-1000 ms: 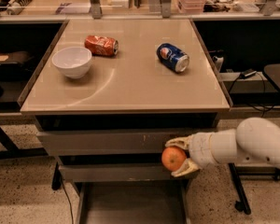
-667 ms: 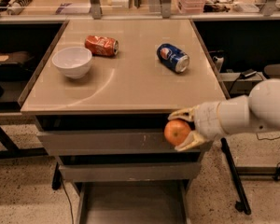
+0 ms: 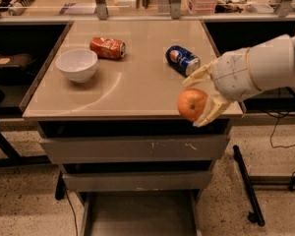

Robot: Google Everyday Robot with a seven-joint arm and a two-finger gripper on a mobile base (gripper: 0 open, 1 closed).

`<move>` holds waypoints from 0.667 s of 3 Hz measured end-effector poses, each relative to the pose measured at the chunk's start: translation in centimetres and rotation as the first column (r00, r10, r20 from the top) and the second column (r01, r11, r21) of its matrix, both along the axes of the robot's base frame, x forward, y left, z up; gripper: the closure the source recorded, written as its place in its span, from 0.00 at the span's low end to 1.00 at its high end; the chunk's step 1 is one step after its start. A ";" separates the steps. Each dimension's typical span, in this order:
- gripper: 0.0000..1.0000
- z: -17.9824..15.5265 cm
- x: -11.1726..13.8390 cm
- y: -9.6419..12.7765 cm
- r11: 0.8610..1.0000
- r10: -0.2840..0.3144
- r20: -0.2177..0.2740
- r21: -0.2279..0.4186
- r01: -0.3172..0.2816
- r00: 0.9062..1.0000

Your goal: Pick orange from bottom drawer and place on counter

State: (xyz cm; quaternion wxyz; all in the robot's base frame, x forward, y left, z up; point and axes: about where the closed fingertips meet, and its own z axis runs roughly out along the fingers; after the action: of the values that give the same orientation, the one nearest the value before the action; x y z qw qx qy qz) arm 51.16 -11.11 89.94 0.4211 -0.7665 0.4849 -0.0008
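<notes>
My gripper (image 3: 200, 98) comes in from the right and is shut on the orange (image 3: 191, 104), a small round fruit with a dark stem dimple. It holds the orange in the air at the front right edge of the counter (image 3: 137, 68), the beige tabletop with a metal rim. One finger (image 3: 199, 75) is above the fruit and the other below it. The bottom drawer (image 3: 140, 214) stands pulled out at the bottom of the view, showing a flat grey floor with nothing visible on it.
On the counter are a white bowl (image 3: 76, 65) at the left, a crushed orange-red can (image 3: 107, 47) behind it and a blue can (image 3: 182, 60) lying at the right. Two closed grey drawers (image 3: 135, 149) sit above the open one. Cables lie on the floor at the right.
The gripper has lifted the orange from in front of the drawers up to the level of the counter's front right edge. The cans and bowl have not moved.
</notes>
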 end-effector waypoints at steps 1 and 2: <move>1.00 3.9 0.9 1.4 0.998 0.052 0.048 0.025 -0.053 0.998; 1.00 4.3 1.0 1.3 0.998 0.050 0.055 0.026 -0.052 0.997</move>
State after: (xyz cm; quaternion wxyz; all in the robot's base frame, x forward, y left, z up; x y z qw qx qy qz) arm 52.14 -9.76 94.22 0.4447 -0.7723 0.4536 -0.0042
